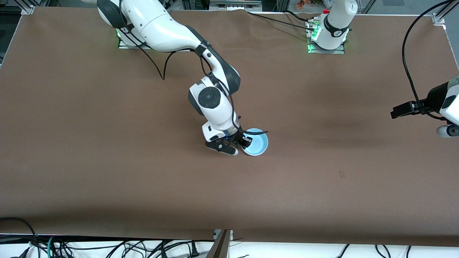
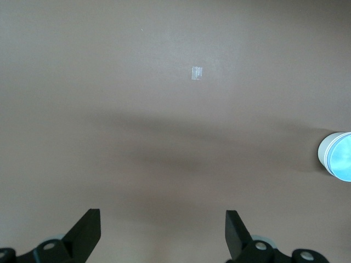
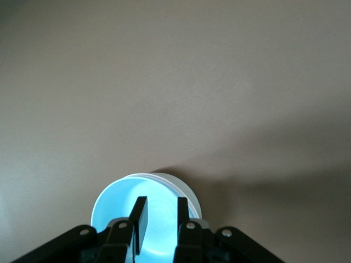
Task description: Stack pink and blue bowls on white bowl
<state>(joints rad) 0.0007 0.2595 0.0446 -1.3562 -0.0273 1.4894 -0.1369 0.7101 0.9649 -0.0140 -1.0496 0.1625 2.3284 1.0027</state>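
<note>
The blue bowl point(image 1: 257, 143) sits upright near the middle of the table, nested in a white bowl whose wall point(image 3: 190, 190) shows around it. The pink bowl is hidden. My right gripper point(image 1: 244, 140) hangs low over the blue bowl's point(image 3: 116, 204) rim on the right arm's side. My right gripper point(image 3: 162, 207) has its two fingers a little apart over the bowl's inside, with nothing pinched between them. My left gripper point(image 1: 448, 130) waits high over the left arm's end of the table, its fingers point(image 2: 88, 230) wide open and empty. The stack shows small in the left wrist view, blue inside point(image 2: 343, 159) and white outside point(image 2: 324, 153).
Brown cloth point(image 1: 107, 161) covers the whole table. A small scrap of clear tape point(image 2: 196, 73) lies on it, nearer the front camera than the bowls and toward the left arm's end point(image 1: 341, 174). Cables hang along the table's front edge point(image 1: 107, 247).
</note>
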